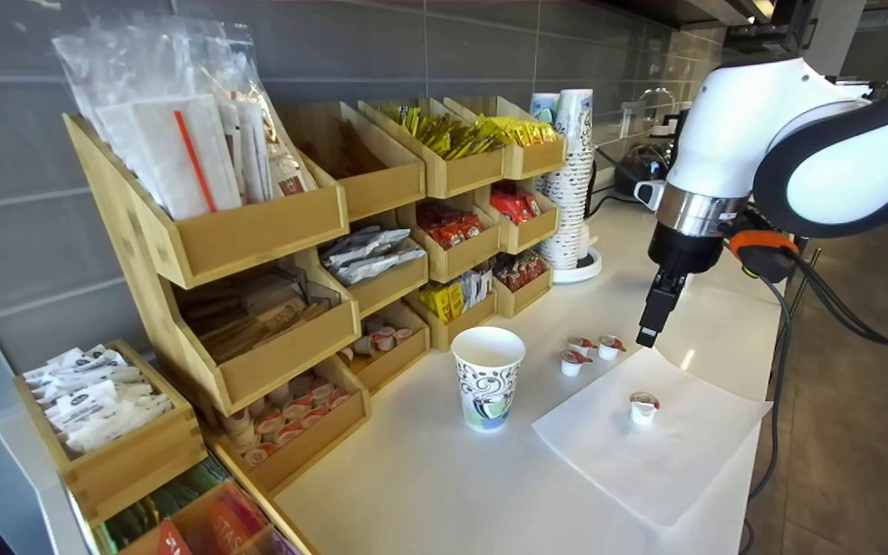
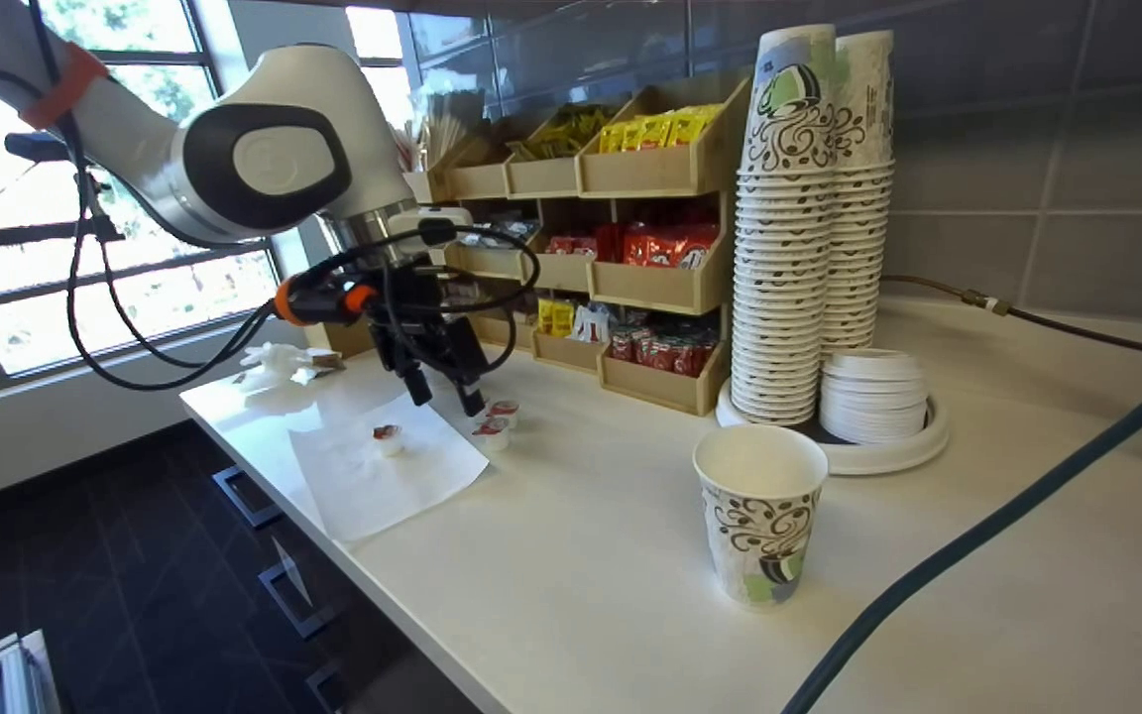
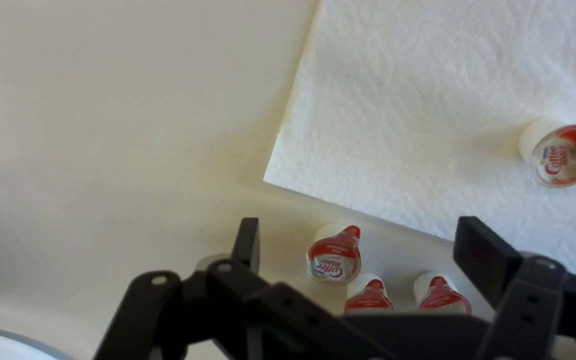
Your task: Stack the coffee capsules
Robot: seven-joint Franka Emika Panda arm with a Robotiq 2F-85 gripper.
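Small white coffee capsules with red-and-silver lids stand upright on the counter. Three are grouped off the paper towel: a near capsule [image 1: 571,362], a second capsule [image 1: 581,345] and a third capsule [image 1: 610,348]. In the wrist view, the capsule by the towel edge [image 3: 334,256], a middle capsule [image 3: 369,296] and a right capsule [image 3: 441,294] lie between the finger lines, the latter two partly hidden. A single capsule [image 1: 644,410] stands on the paper towel [image 1: 667,470], its lid tab bent; it also shows in an exterior view [image 2: 388,440]. My gripper [image 3: 360,240] is open and empty above the group.
A white paper cup [image 1: 488,378] stands near the group. Wooden organizer shelves [image 1: 321,439] with packets run along the wall. Tall cup stacks [image 2: 784,288] and a pile of lids [image 2: 873,397] stand on a round tray. A thick cable [image 2: 987,506] crosses the counter.
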